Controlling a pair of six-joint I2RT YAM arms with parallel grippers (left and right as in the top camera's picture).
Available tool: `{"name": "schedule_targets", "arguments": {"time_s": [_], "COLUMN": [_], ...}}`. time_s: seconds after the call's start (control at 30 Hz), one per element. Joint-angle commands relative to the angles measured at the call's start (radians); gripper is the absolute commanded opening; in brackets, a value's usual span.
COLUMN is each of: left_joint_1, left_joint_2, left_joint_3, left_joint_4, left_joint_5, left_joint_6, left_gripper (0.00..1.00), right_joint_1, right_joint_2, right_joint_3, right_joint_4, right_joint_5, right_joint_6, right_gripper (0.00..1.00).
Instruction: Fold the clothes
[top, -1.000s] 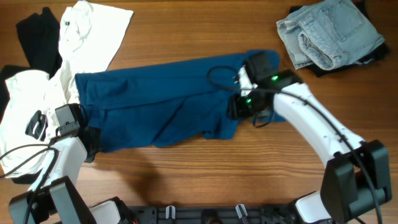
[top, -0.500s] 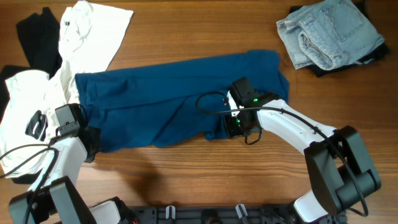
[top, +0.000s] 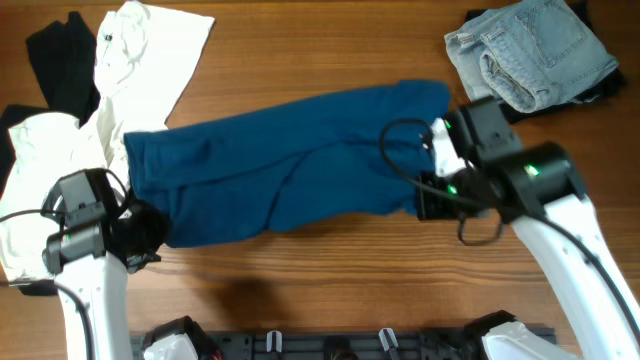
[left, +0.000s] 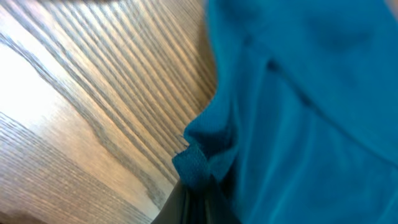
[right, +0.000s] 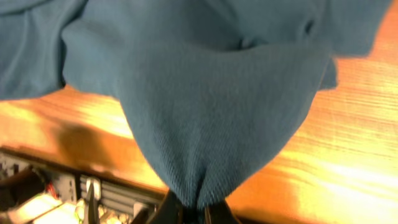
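The clothes, one deep-blue garment, stretch across the middle of the wooden table in the overhead view. My left gripper is shut on the garment's lower left corner. In the left wrist view a bunched tip of blue fabric runs down into the left gripper. My right gripper is shut on the lower right edge. In the right wrist view the cloth hangs in a pouch gathered into the right gripper, above the table. No buttons show.
White T-shirts and a black cloth lie at the far left, touching the garment's left end. Pale denim jeans sit crumpled at the back right. A black rail runs along the front edge.
The right gripper closed on the garment's lower edge and lifted it off the table. The left arm shifted and rose slightly, still holding its corner.
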Motion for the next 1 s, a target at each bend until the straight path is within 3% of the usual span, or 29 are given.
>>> {"name": "schedule_targets", "arguments": {"time_s": [0.0,0.13,0.27,0.43,0.57,0.77,0.87,0.97], "left_joint_1": [-0.003,0.034,0.168,0.249,0.248,0.243,0.187,0.097], "left_joint_2": [-0.124,-0.186,-0.186,-0.152,-0.04,0.305,0.46,0.517], "left_joint_3": [0.014,0.014,0.014,0.014,0.008,0.005,0.005,0.005], "left_joint_4": [-0.022,-0.029,-0.022,-0.003,0.043,0.18,0.323,0.424], "left_joint_5": [0.004,-0.093,-0.187,-0.182,-0.114,-0.082,0.018,0.028], "left_joint_6": [0.066,0.032,-0.046,-0.065,-0.064,-0.064,-0.064,-0.063], "left_gripper": [0.04,0.04,0.04,0.04,0.04,0.04,0.04,0.04], "right_joint_1": [-0.003,-0.003,-0.049,-0.195,-0.197,-0.197,-0.197,-0.197], "right_joint_2": [-0.098,-0.129,-0.061,0.043,0.187,0.502,0.533,0.533], "right_joint_3": [0.024,0.024,0.024,0.024,0.024,0.024,0.024,0.024], "right_joint_4": [-0.087,-0.141,-0.091,0.163,0.374,0.509,0.557,0.571], "right_joint_5": [0.003,0.094,0.253,0.257,0.202,0.174,0.171,0.171], "right_joint_6": [0.048,0.102,0.156,0.032,-0.055,-0.087,-0.087,-0.087], "right_gripper": [0.04,0.04,0.04,0.04,0.04,0.04,0.04,0.05]}}
